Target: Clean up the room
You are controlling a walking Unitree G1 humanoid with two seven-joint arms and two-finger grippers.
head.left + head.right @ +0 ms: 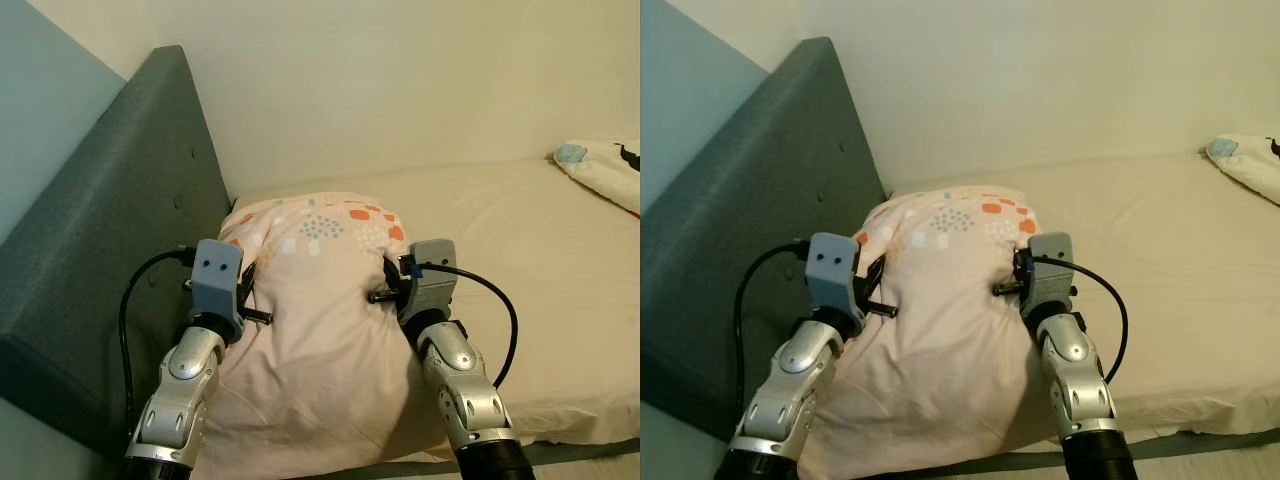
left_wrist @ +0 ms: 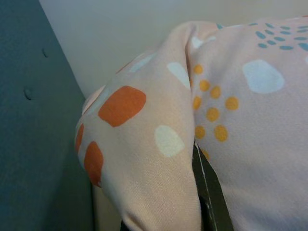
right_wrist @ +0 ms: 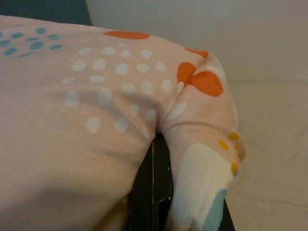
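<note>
Pale pink pillow with orange, white and teal spots sits in the lower middle of the frame, at the end of the bed near the grey headboard. Left gripper and right gripper each look pinched shut on a side edge, fabric bunched over a black finger. Best bet, I reckon: keep both grips even and level, set it flat against the headboard, then let go. White bundle lies at upper right.
</note>
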